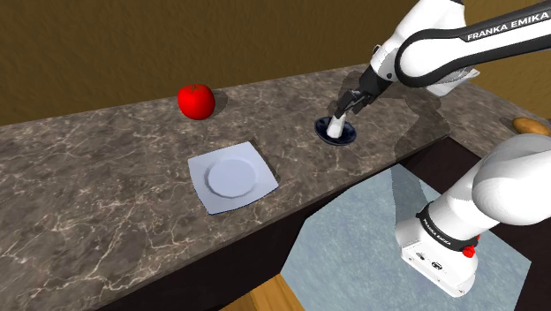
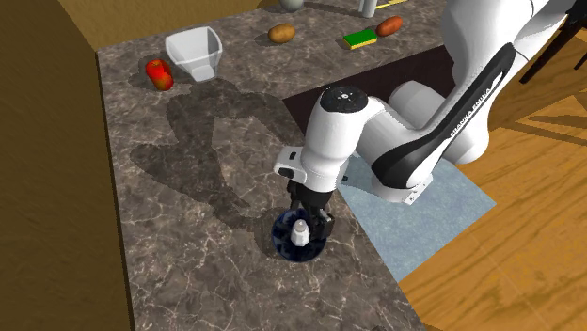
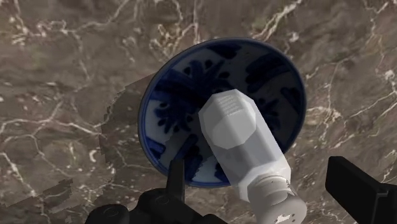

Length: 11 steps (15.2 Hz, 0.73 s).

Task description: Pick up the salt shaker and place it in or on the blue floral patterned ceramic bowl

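The white salt shaker (image 3: 245, 143) rests tilted inside the blue floral bowl (image 3: 168, 95), its cap end towards the gripper. In the shoulder view the shaker (image 1: 336, 127) stands up out of the bowl (image 1: 320, 129) near the counter's front edge. My black gripper (image 3: 267, 191) hangs just above, open, with one finger (image 3: 178, 181) on each side of the shaker and a gap between each finger and it. The second exterior view has the gripper (image 2: 307, 214) directly over the shaker (image 2: 300, 231) and the bowl (image 2: 280, 241).
A red apple (image 1: 196, 101) and a white square plate (image 1: 233, 179) lie further along the dark marble counter (image 1: 97, 203). A white container (image 2: 195, 52), a potato (image 2: 281, 33) and a sponge (image 2: 358, 39) sit at the counter's far end. The counter edge drops off just beside the bowl.
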Each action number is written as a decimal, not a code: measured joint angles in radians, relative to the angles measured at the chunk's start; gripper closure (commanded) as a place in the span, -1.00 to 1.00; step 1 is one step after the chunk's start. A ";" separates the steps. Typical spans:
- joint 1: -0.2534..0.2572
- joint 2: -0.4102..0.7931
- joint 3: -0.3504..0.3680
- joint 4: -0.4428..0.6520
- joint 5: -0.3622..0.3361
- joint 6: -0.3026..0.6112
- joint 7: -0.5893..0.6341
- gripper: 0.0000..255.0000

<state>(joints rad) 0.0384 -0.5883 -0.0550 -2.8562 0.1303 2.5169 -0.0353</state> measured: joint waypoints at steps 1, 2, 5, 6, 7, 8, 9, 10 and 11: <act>0.000 0.000 0.000 0.000 0.000 0.000 0.000 -1.00; 0.000 0.000 0.000 0.000 0.000 0.000 0.000 -1.00; -0.012 -0.078 0.006 0.020 -0.013 -0.095 0.014 -1.00; -0.016 -0.106 0.007 0.035 -0.018 -0.139 0.017 -1.00; -0.021 -0.118 0.003 0.042 -0.022 -0.159 0.014 -1.00; -0.022 -0.126 0.002 0.044 -0.023 -0.169 0.014 -1.00; -0.023 -0.129 0.002 0.046 -0.024 -0.175 0.014 -1.00; -0.024 -0.130 0.002 0.047 -0.024 -0.177 0.013 -1.00; -0.024 -0.131 0.002 0.047 -0.024 -0.178 0.013 -1.00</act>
<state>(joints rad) 0.0146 -0.7189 -0.0534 -2.8089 0.1058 2.3385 -0.0218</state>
